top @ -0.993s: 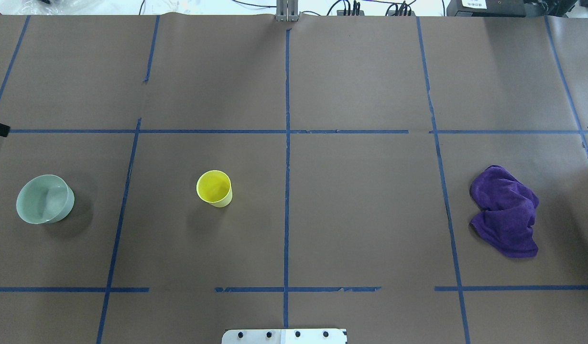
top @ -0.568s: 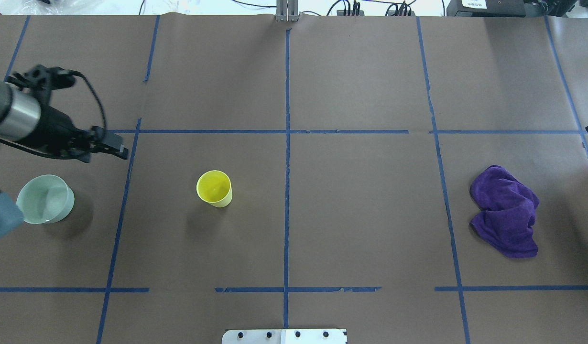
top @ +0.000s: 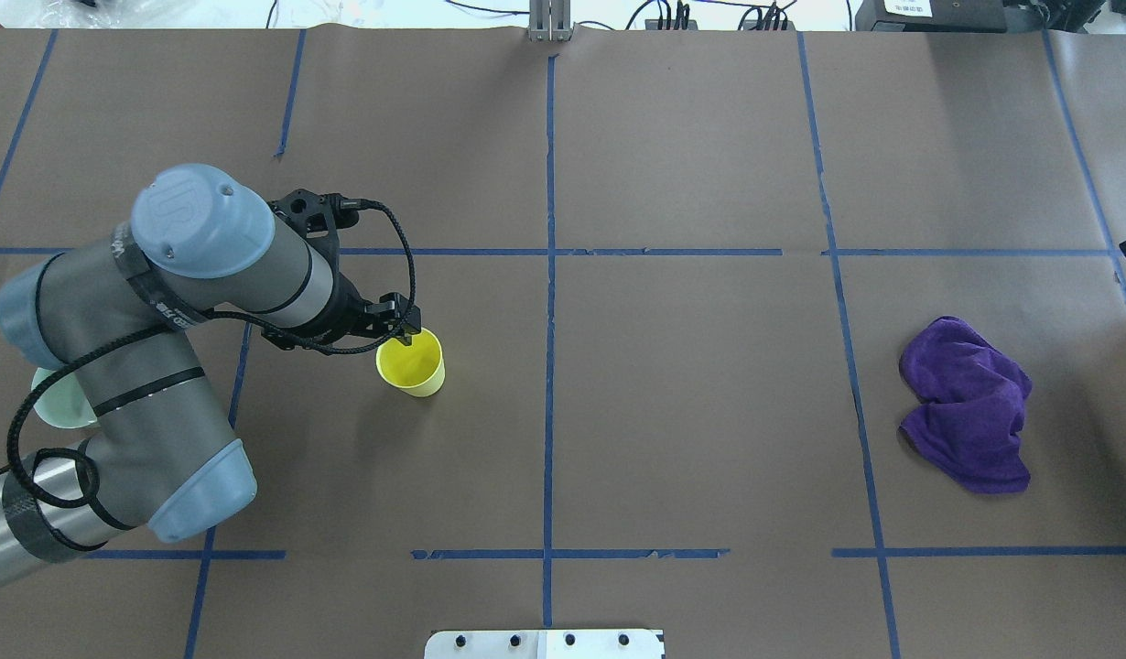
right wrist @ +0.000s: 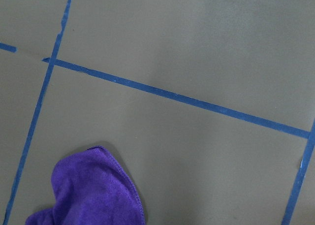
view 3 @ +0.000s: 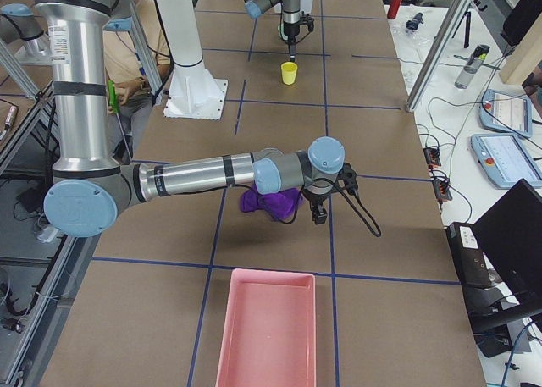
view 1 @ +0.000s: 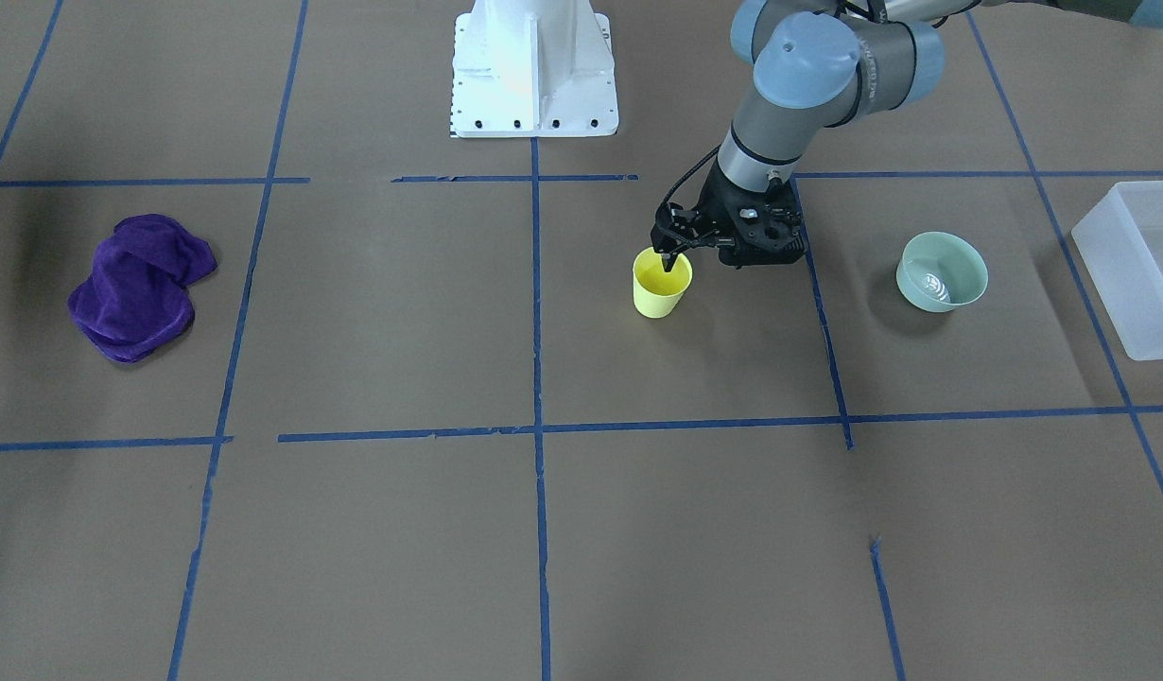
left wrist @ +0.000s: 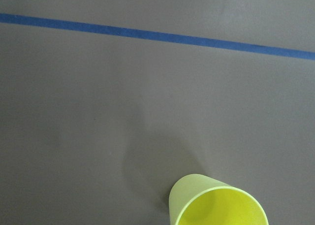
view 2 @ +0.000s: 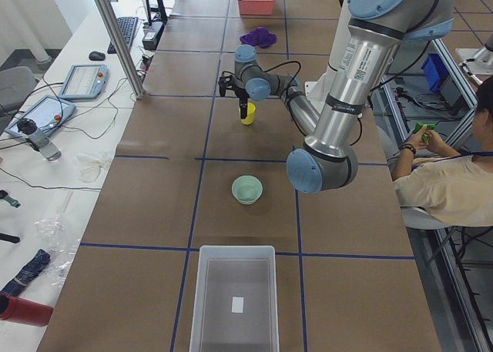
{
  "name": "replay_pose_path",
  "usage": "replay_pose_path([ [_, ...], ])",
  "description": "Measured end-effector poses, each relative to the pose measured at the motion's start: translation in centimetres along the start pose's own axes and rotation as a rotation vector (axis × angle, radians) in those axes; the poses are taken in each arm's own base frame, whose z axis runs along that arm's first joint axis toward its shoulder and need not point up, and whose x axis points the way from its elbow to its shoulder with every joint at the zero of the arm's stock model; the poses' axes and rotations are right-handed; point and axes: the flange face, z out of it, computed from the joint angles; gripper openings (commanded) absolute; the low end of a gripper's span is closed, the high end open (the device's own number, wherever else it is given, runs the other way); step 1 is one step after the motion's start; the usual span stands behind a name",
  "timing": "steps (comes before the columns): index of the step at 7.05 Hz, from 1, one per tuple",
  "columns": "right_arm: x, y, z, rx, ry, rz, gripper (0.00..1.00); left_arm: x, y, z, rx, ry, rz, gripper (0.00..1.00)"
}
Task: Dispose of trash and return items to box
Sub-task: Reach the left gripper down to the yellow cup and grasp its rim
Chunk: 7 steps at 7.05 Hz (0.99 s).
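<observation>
While your left pincer [view 1: 670, 259] hangs at the rim of the bright-yellow tapered plastic cup [view 1: 657, 295], wide open, round mint-green bowl [view 1: 943, 272] nearer the counter's [view 1: 638, 530] left edge.

- A bright-yellow cup [left wrist: 216, 203] stands at the bottom edge, mouth open, its lower part cut off by the frame.
- Its soft shadow [left wrist: 157, 156] lies up and left on the brown bench [left wrist: 88, 102].
- A blue tape line [left wrist: 157, 35] crosses near the top, slanting slightly down to the right.
</observation>
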Motion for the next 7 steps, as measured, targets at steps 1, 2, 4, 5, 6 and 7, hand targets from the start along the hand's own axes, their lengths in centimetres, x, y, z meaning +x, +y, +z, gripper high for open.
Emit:
replay_pose_path([
  [1, 0.0, 0.0, 0.1, -0.002, 0.0, -0.001, 1.0, 0.3, 0.3, 0.5, 0.003, -0.008, 0.002, 0.99],
  [2, 0.0, 0.0, 0.2, -0.004, 0.0, -0.001, 1.0, 0.1, 0.3, 1.0, 0.002, -0.018, 0.001, 0.94],
  [4, -0.1, 0.0, 0.4, -0.007, -0.001, -0.001, 1.0, 0.1, 0.4, 2.5, -0.011, -0.038, 0.001, 0.82],
  [5, -0.1, 0.0, 0.5, -0.009, -0.001, -0.002, 1.0, 0.3, 0.8, 3.2, -0.02, -0.042, 0.006, 0.68],
  [6, 0.0, 0.0, 0.5, -0.01, -0.001, -0.001, 1.0, 0.3, 1.0, 4.0, -0.027, -0.043, 0.012, 0.6],
  [7, 0.0, 0.0, 0.6, -0.012, -0.001, 0.0, 1.0, 0.2, 1.2, 4.9, -0.033, -0.045, 0.017, 0.49],
])
